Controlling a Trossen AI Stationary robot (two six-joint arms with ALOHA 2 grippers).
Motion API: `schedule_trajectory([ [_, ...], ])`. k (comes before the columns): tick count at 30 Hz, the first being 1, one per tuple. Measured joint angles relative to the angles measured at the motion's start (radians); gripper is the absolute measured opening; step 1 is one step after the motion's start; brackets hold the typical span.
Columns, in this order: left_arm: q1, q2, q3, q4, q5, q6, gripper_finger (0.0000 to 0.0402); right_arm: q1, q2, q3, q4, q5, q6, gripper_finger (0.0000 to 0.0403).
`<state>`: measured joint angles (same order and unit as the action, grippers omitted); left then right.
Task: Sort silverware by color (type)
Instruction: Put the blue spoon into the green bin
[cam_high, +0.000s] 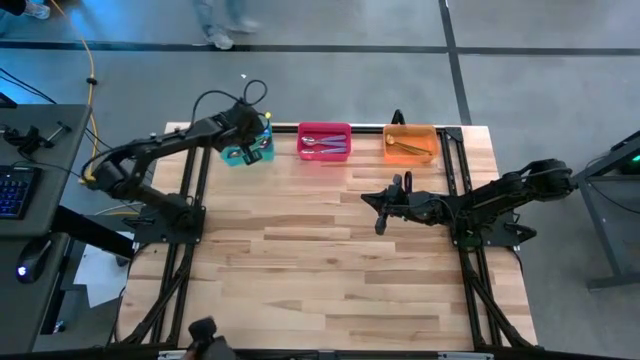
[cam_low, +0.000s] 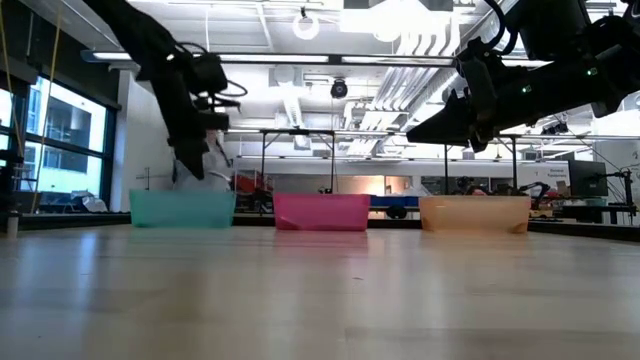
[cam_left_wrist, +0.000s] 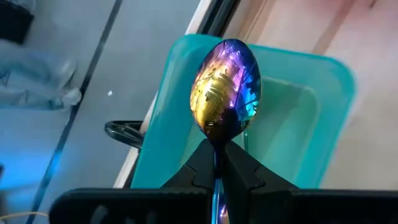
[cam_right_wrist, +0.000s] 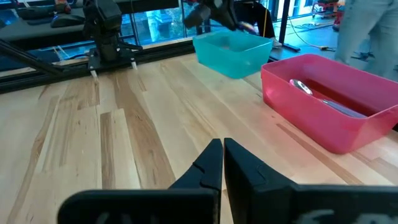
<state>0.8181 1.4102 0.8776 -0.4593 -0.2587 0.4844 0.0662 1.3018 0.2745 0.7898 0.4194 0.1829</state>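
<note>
My left gripper (cam_left_wrist: 219, 163) hovers over the teal bin (cam_left_wrist: 298, 118) at the table's far left, shut on a spoon with an iridescent rainbow bowl (cam_left_wrist: 225, 87). In the high view the left gripper (cam_high: 250, 137) sits above the teal bin (cam_high: 238, 155). The pink bin (cam_high: 324, 142) holds lavender-handled spoons (cam_high: 322, 146); the orange bin (cam_high: 410, 143) holds gold spoons (cam_high: 405, 148). My right gripper (cam_right_wrist: 222, 163) is shut and empty, raised over the bare table near the middle right (cam_high: 385, 205). My left gripper pinches the iridescent spoon at its neck (cam_left_wrist: 219, 144), just below the bowl, between the two fingers. The bowl sticks out beyond the fingertips, lifted clear above the teal bin. The handle runs back between the fingers and is mostly hidden by them.
Three bins stand in a row along the table's far edge (cam_low: 182, 210), (cam_low: 322, 212), (cam_low: 474, 214). The wooden tabletop (cam_high: 320, 270) stretches in front of them. A person's legs show on the floor beyond the table (cam_high: 222, 25).
</note>
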Motion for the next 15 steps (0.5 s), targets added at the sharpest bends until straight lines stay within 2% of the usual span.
schedule_trajectory([
  [8,0.024,0.129,0.000,0.137,0.008,0.018,0.0001,0.000,0.000,0.000,0.000,0.000,-0.005,0.0000],
  [15,0.035,0.172,0.001,0.179,0.036,0.000,0.0001,0.000,0.000,0.000,0.000,0.000,-0.006,0.0000],
])
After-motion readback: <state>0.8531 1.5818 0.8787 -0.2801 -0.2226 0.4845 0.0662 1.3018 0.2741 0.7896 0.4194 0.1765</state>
